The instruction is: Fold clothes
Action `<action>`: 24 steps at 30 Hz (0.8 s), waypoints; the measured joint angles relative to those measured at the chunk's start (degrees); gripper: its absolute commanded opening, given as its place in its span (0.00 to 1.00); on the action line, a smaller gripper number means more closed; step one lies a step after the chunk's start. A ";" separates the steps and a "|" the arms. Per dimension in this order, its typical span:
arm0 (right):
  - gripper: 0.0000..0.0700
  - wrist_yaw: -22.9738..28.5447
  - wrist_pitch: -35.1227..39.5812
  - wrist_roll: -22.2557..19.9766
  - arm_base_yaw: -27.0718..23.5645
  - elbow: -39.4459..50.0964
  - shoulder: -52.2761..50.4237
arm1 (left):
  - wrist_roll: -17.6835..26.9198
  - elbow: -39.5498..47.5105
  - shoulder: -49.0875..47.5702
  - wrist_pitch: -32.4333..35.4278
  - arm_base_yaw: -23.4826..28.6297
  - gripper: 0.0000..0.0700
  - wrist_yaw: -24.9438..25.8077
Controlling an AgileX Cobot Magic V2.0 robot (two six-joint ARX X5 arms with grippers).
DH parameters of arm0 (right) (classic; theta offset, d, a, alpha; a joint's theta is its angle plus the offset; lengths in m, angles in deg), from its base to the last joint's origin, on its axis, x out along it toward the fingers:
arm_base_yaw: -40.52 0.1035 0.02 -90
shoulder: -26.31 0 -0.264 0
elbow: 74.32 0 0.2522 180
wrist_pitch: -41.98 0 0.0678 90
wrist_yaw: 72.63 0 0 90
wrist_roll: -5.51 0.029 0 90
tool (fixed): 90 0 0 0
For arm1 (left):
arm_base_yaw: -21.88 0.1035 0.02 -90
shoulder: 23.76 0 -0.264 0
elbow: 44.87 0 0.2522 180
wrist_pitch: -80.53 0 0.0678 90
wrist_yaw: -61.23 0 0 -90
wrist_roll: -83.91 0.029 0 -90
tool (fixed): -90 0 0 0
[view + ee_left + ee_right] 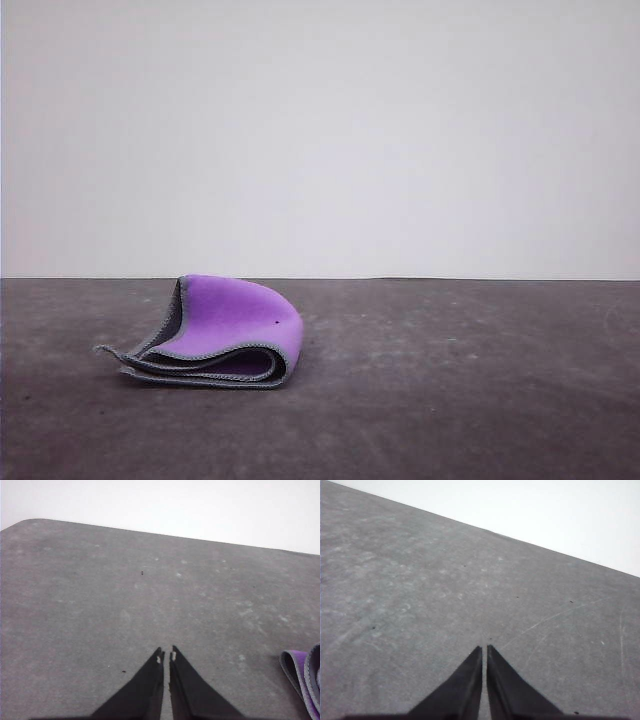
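Observation:
The clothes [225,330] lie folded on the dark grey table at centre-left in the front view, purple face outward, dark grey inside, with light grey stitched edging along the stacked layers. A corner of the clothes [302,675] shows in the left wrist view, off to one side of my left gripper [166,655]. That gripper hangs above bare table, its black fingers together with nothing between them. My right gripper [484,650] is likewise shut over bare table, holding nothing.
The grey table [460,380] is mottled and scuffed, with its far edge meeting a plain white wall [320,130]. A rounded table corner [25,524] shows in the left wrist view.

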 measured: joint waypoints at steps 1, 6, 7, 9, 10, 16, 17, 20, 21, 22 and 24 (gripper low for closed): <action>0.02 0.00 0.00 0.00 0.00 0.00 0.00 | 0.01 0.00 0.00 -0.01 0.00 0.01 0.00; 0.02 0.00 0.00 0.00 0.00 0.00 0.00 | 0.06 0.00 0.00 0.00 0.00 0.01 0.00; 0.02 0.00 0.00 0.00 0.00 0.00 0.00 | 0.09 0.00 0.00 0.00 0.00 0.01 0.00; 0.02 0.00 0.00 0.00 0.00 0.00 0.00 | 0.11 0.00 0.00 0.00 0.00 0.01 0.01; 0.02 0.00 0.00 0.00 0.00 0.00 0.00 | 0.12 0.00 0.00 0.00 0.00 0.01 0.00; 0.02 0.00 0.00 -0.01 0.00 0.00 0.00 | 0.12 0.00 0.00 0.00 0.00 0.01 0.00; 0.02 0.00 0.00 0.00 0.00 0.00 0.00 | 0.12 0.00 0.00 0.00 0.00 0.01 0.00; 0.02 0.00 0.00 0.00 0.00 0.00 0.00 | 0.12 0.00 0.01 0.00 0.00 0.01 0.01; 0.02 0.00 0.00 0.00 0.00 0.00 0.00 | 0.12 0.00 0.01 -0.01 0.00 0.01 0.01; 0.02 0.00 0.00 0.00 0.00 0.00 0.00 | 0.12 0.00 0.01 -0.01 0.00 0.01 0.01; 0.02 0.00 0.00 -0.01 0.00 0.00 0.00 | 0.12 0.00 0.00 0.00 0.00 0.01 0.00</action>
